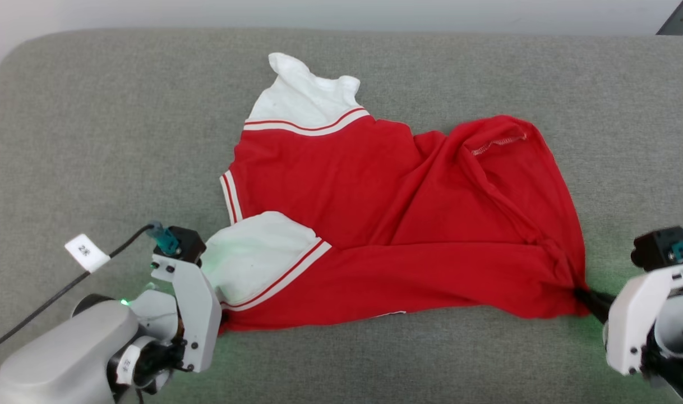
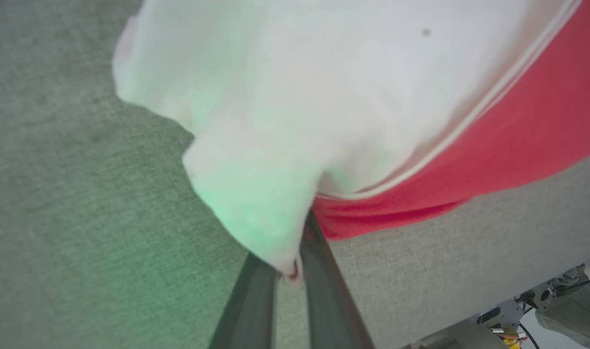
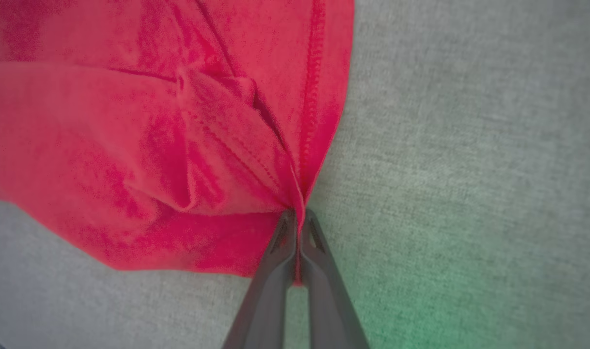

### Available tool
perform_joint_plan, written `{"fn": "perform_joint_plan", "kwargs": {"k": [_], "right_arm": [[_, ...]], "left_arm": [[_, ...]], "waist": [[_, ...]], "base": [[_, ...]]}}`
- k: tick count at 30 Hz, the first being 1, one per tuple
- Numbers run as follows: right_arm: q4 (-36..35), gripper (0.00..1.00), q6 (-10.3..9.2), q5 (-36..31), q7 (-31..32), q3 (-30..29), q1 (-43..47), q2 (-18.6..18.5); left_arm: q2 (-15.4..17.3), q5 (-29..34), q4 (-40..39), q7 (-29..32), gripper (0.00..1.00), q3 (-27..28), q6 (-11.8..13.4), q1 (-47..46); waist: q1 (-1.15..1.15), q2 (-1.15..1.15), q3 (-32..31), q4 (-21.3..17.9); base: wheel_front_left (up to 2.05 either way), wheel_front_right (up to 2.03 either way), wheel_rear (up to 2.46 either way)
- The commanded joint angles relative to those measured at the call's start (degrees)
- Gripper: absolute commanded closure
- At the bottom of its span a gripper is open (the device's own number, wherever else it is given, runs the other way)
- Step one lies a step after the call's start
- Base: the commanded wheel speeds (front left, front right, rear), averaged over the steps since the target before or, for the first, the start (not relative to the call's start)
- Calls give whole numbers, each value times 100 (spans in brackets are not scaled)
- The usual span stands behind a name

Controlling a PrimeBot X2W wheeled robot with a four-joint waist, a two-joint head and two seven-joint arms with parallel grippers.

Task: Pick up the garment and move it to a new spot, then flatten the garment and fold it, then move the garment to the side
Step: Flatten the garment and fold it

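Observation:
The garment (image 1: 386,224), a red jersey with white sleeves and red-and-white striped trim, lies spread and wrinkled across the middle of the grey cushion. My left gripper (image 2: 295,242) is shut on the garment (image 2: 324,121) at the edge of the near white sleeve; in the head view the left gripper (image 1: 222,321) sits at the garment's lower left corner. My right gripper (image 3: 297,218) is shut on the garment (image 3: 178,145) at a bunched red hem corner. In the head view the right gripper (image 1: 582,294) pinches the garment's lower right corner.
The grey fabric cushion (image 1: 95,140) reaches the pale wall at the back. A black cable with a white tag (image 1: 86,252) trails off my left arm. Bare cushion lies on both sides of the garment and along the front edge.

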Motion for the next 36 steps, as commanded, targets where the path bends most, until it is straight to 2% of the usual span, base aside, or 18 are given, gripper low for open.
{"fn": "perform_joint_plan", "kwargs": {"k": [1, 6, 13, 19, 25, 26, 27, 28, 29, 30, 31, 32, 33, 34, 36], "right_arm": [[-16, 100, -9, 60, 166, 71, 328, -79], [-665, 100, -9, 284, 461, -64, 692, -306], [-1531, 100, -9, 506, 1026, -485, 1502, -465], [-1768, 100, -9, 456, 1203, -614, 1837, -276], [-1608, 100, -9, 312, 1110, -506, 1768, -75], [-1560, 100, -9, 296, 1089, -480, 1733, -48], [-1519, 100, -9, 276, 1075, -453, 1695, -30], [-1475, 85, -9, 240, 1055, -452, 1654, -9], [-1447, 77, -9, 231, 1039, -445, 1633, 7], [-1428, 71, -9, 209, 1021, -425, 1602, 17], [-1416, 55, -9, 200, 994, -420, 1551, 46], [-1409, 20, -9, 201, 969, -425, 1508, 65], [-1401, 5, -9, 174, 968, -414, 1490, 58], [-1388, 0, -9, 173, 976, -407, 1481, 54], [-1410, 0, -9, 167, 955, -421, 1417, 64]], "left_arm": [[-17, 31, 1, 101, 100, -149, 12, 124], [437, 25, -355, 357, 100, -151, 186, 124], [1122, -78, -1333, 723, 100, -126, 727, 244], [1227, -85, -1614, 799, 100, -192, 938, 370], [968, -231, -1342, 821, 100, -249, 973, 522], [933, -210, -1278, 799, 98, -245, 989, 518], [896, -213, -1218, 765, 64, -230, 1013, 509], [867, -239, -1177, 757, 52, -215, 1029, 507], [862, -233, -1148, 800, 35, -227, 1039, 490], [864, -221, -1137, 842, 6, -240, 1054, 456], [869, -240, -1140, 883, 0, -230, 1078, 421], [884, -222, -1159, 905, 0, -218, 1096, 372], [914, -197, -1184, 945, 0, -201, 1127, 319], [942, -193, -1227, 992, 0, -192, 1142, 272], [1032, -143, -1348, 1152, 0, -196, 1203, 141]], "waist": [[0, 0, -33, -12], [0, 0, -105, -35], [0, 0, -169, -59], [0, 0, -144, -79], [0, 0, -120, -118], [0, 0, -119, -123], [0, 0, -120, -127], [0, 0, -122, -133], [0, 0, -127, -137], [0, 0, -130, -139], [0, 0, -133, -142], [0, 0, -137, -143], [0, 0, -142, -147], [0, 0, -145, -149], [0, 0, -157, -150]], "base": [[0, 0, 0], [0, 0, 0], [0, 0, 0], [0, 0, 0], [0, 0, 0], [0, 0, 0], [0, 0, 0], [0, 0, 0], [0, 0, 0], [0, 0, 0], [0, 0, 0], [0, 0, 0], [0, 0, 0], [0, 0, 0], [0, 0, 0]]}}
